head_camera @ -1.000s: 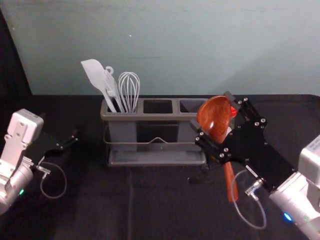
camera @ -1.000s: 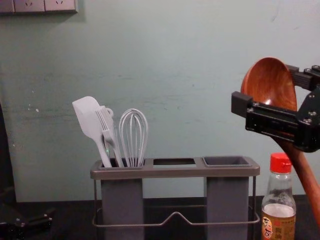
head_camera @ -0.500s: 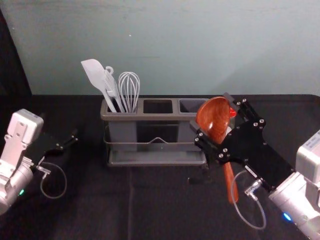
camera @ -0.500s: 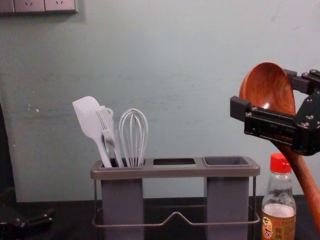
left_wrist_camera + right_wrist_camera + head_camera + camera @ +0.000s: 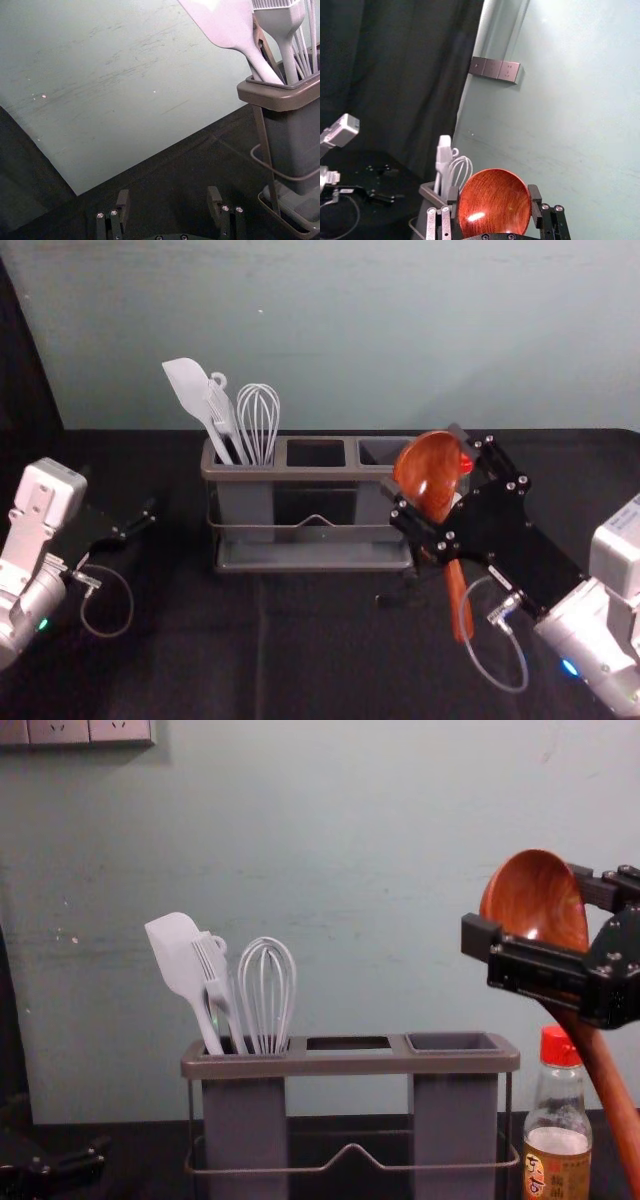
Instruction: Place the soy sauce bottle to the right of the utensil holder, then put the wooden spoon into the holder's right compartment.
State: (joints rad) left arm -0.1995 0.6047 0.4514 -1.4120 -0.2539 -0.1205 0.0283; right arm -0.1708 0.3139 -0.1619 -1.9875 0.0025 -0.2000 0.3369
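My right gripper (image 5: 424, 462) is shut on the bowl of the wooden spoon (image 5: 428, 480), right of the utensil holder (image 5: 330, 476); the handle slants down. In the right wrist view the spoon's bowl (image 5: 494, 202) sits between the fingertips of my right gripper (image 5: 494, 200). The chest view has the spoon (image 5: 540, 900) above the soy sauce bottle (image 5: 558, 1140), which stands upright just right of the holder's right compartment (image 5: 455, 1120). My left gripper (image 5: 135, 523) is parked left of the holder; in the left wrist view, the left gripper (image 5: 168, 200) is open, with nothing between its fingers.
A white spatula (image 5: 180, 965), a brush (image 5: 215, 975) and a whisk (image 5: 267, 990) stand in the holder's left compartment. The wall (image 5: 350, 870) rises behind the dark tabletop (image 5: 330, 640). A cable loops beside each arm's gripper.
In the chest view my right gripper and the spoon have lowered slightly, and the spoon's handle has swung a little to the left. My left arm and the bottle have stayed still.
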